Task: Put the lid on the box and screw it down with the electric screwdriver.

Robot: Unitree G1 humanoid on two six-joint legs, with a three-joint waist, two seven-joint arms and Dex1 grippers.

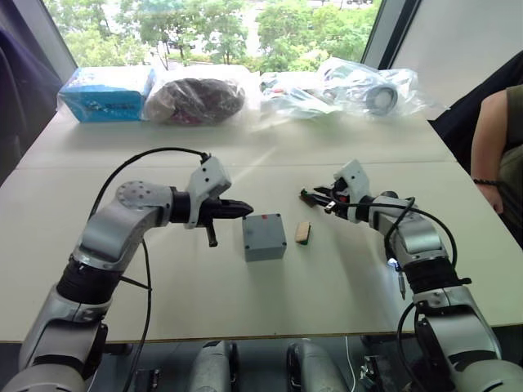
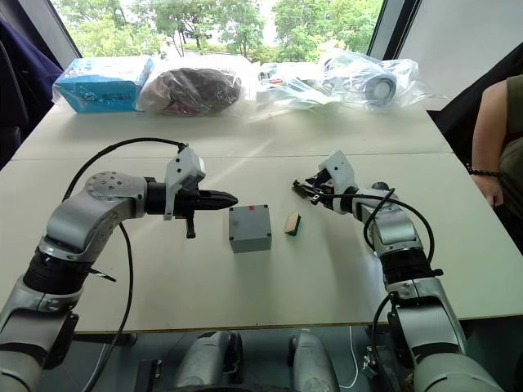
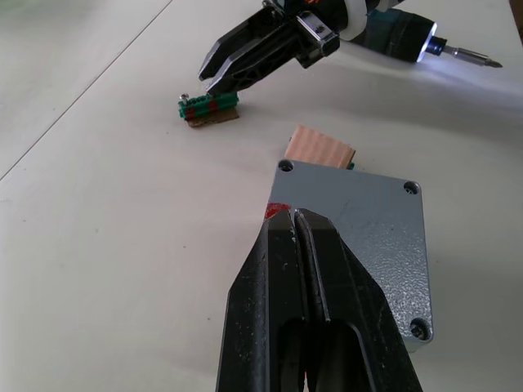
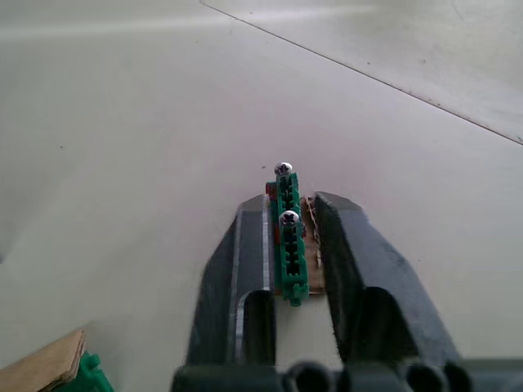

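At mid-surface, head views: the box (image 1: 264,237) stands square and grey on the pale surface (image 1: 163,286), the lid (image 1: 263,224) flat on its top.
Left gripper (image 1: 245,209): level, pointing at the box from the robot's left, its tips just short of it.
Right gripper (image 1: 309,195): low over the surface beyond the box, well apart from it.
Tan block (image 1: 303,232): just beside the box, on its right.
Electric screwdriver (image 1: 398,276): by the right forearm, white light lit, long axis along the arm, thin bit towards the near edge.
Far edge: blue carton (image 1: 106,92) and clear plastic bags (image 1: 359,86); the writing cannot be read.
Person's arm (image 1: 494,147): at the surface's right end.
Left wrist view: black fingers (image 3: 282,278) pressed together over the lid's edge; the lid is speckled grey-blue metal with a hole at each corner.
Right wrist view: fingers (image 4: 237,269) stand apart over a ribbed green strip (image 4: 288,245) with tan backing, two cross-head screws standing in it, its long axis in line with the fingers.
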